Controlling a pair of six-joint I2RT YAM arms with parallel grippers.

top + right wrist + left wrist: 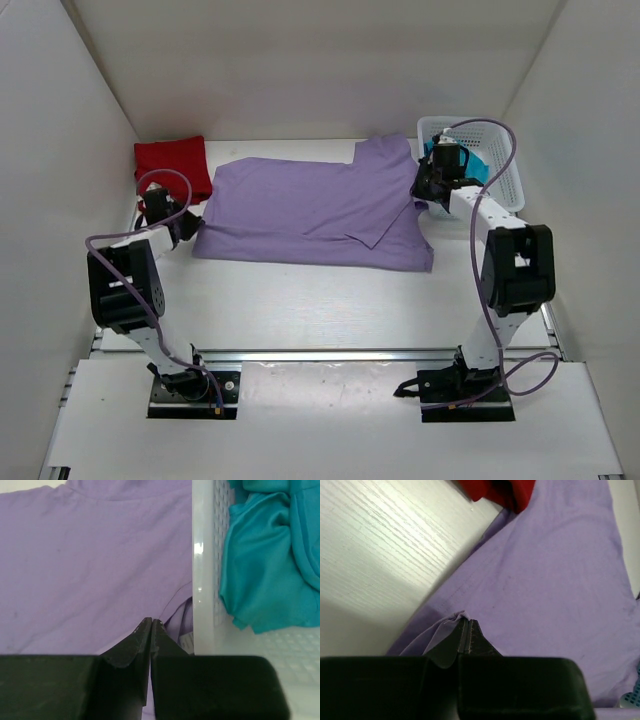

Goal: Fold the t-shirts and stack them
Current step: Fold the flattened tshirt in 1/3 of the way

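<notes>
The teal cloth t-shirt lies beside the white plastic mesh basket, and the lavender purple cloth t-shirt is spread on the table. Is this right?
Not quite: the teal cloth t-shirt lies inside the white plastic mesh basket, as the right wrist view shows. The lavender purple cloth t-shirt is spread on the table.

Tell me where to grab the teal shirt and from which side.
Grip the teal shirt at a raised fold near the middle of the bundle, coming straight down from above. It lies crumpled inside the basket, whose mesh walls probably block any sideways approach, and no flat edge or sleeve is laid out to pinch.
</notes>
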